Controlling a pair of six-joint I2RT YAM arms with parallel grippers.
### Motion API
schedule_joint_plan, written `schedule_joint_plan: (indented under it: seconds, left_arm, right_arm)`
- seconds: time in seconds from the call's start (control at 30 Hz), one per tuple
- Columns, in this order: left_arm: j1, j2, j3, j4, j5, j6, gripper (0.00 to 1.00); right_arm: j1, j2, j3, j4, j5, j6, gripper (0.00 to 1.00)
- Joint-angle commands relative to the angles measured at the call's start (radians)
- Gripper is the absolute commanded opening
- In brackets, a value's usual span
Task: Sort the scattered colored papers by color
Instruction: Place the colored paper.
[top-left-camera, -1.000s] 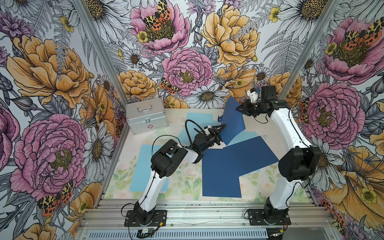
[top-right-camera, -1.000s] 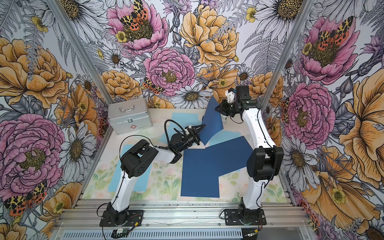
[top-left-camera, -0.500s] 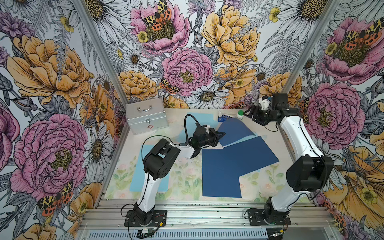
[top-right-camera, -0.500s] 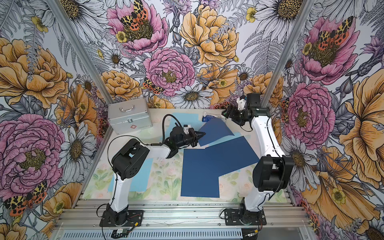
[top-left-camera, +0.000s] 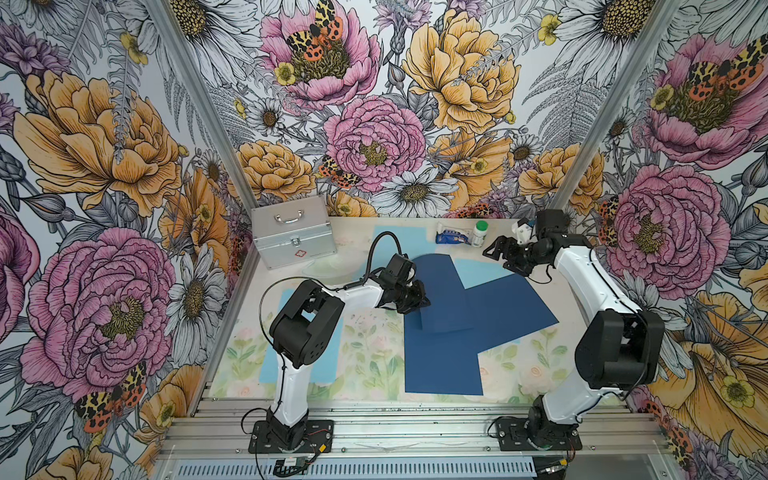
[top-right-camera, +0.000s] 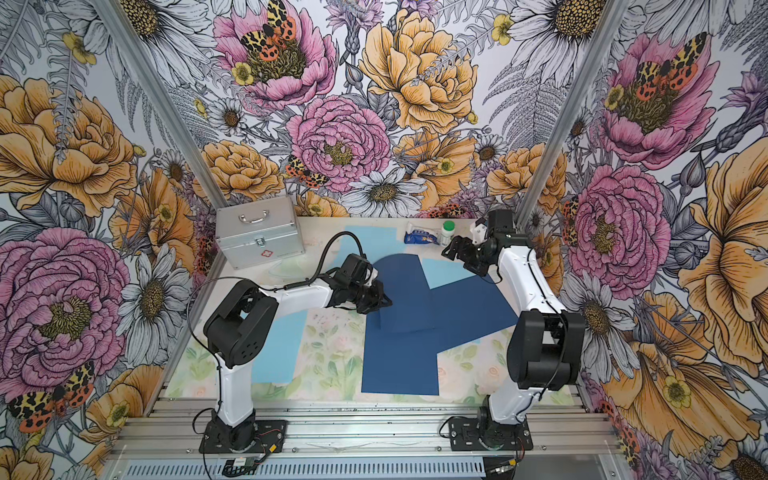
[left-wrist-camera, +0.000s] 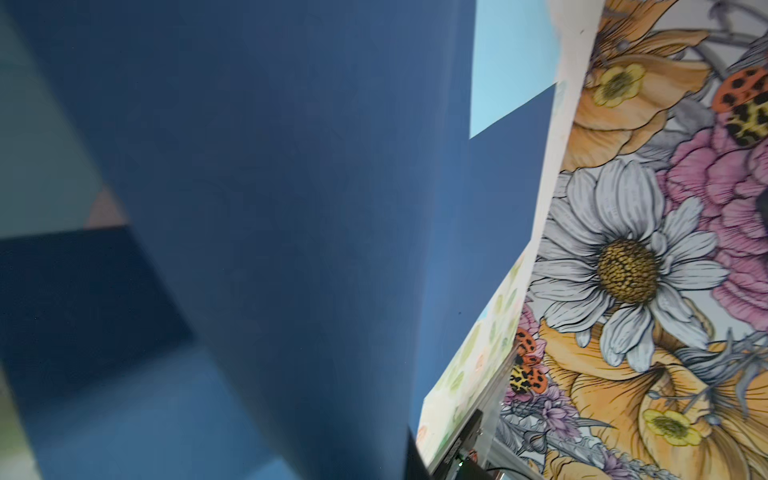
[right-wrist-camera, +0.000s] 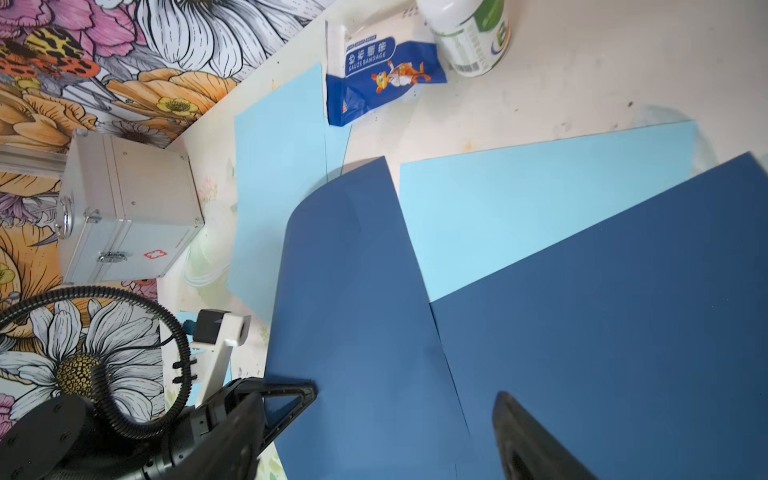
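Navy-blue paper sheet (top-left-camera: 440, 286), mid-frame, has just passed from the right pincer (top-left-camera: 500, 259), now wide open and empty, to the left pincer (top-left-camera: 419, 305) clamped on its edge, seemingly for stacking.

Floral table (top-left-camera: 365, 353), navy papers (top-left-camera: 440, 365), sky-blue papers (top-left-camera: 478, 272), silver case (top-left-camera: 291, 237), packet (top-left-camera: 453, 237), bottle (top-left-camera: 480, 233)

Curled navy sheet (top-left-camera: 442, 291), left edge lifted, overlaps front navy sheet (top-left-camera: 440, 365) & angled navy sheet (top-left-camera: 513, 309) mid-table. Flat: back lt-blue sheet (top-left-camera: 411, 241), mid lt-blue sheet (top-left-camera: 478, 272) partly under navy, front-left lt-blue sheet (top-left-camera: 324, 370)
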Motion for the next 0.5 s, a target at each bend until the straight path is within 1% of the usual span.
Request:
schedule_joint_plan:
  seconds: [0.0,0.03,0.07,0.23,0.47]
  left_arm:
    - [0.001,-0.019,0.001,-0.147,-0.002,0.138,0.03]
    - [0.007,-0.023,-0.009,-0.164,0.002,0.150,0.00]
    - [0.017,-0.027,-0.023,-0.170,0.013,0.157,0.00]
    - [0.061,-0.043,-0.053,-0.195,0.030,0.179,0.00]
    - [0.059,-0.073,0.030,-0.303,0.044,0.257,0.00]
  right_arm:
    - [0.022,-0.031,-0.069,0.058,-0.030,-0.014,0.88]
    - [0.027,-0.036,-0.091,0.079,-0.038,-0.010,0.88]
    - [0.032,-0.037,-0.112,0.095,-0.040,-0.006,0.88]
    - [0.053,-0.040,-0.145,0.145,-0.058,0.015,0.88]
    - [0.088,-0.032,-0.149,0.180,-0.082,0.023,0.88]
